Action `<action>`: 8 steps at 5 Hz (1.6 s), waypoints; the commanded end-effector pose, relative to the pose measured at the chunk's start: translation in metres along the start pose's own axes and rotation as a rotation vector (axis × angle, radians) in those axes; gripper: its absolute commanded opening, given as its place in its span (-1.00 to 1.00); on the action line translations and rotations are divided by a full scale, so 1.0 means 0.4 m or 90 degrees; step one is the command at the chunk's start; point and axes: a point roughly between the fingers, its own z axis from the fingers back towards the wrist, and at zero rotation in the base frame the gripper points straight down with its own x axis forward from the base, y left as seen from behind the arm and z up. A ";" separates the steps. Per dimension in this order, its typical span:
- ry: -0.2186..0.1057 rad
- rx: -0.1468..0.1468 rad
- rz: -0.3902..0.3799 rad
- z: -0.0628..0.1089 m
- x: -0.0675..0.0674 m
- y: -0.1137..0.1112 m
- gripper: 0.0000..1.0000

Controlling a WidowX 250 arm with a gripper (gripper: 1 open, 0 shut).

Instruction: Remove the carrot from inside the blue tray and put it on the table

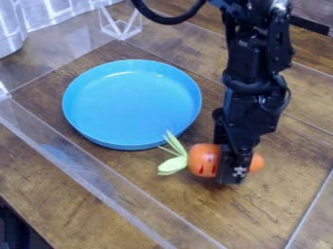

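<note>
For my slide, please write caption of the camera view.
Gripper closed on carrot, beside blue tray.

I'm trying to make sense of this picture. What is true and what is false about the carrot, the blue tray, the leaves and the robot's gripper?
1. The carrot lies inside the blue tray. False: it is outside, beside the tray.
2. The gripper is closed on the carrot. True.
3. The carrot's leaves are dark red. False: they are pale yellow-green.
4. The tray is round with a raised rim. True.
5. The gripper is holding the tray's rim. False: it has the carrot, and the tray sits apart from it on the wooden table.
</note>
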 end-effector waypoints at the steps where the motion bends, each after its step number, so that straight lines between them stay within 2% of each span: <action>1: -0.030 0.022 -0.012 0.031 0.029 0.008 -1.00; 2: -0.029 0.021 -0.012 0.022 0.031 0.013 -1.00; 3: -0.033 0.019 -0.009 0.027 0.028 0.014 1.00; 4: -0.033 0.019 -0.006 0.028 0.025 0.016 -1.00; 8: -0.028 0.012 0.010 0.041 0.002 0.022 -1.00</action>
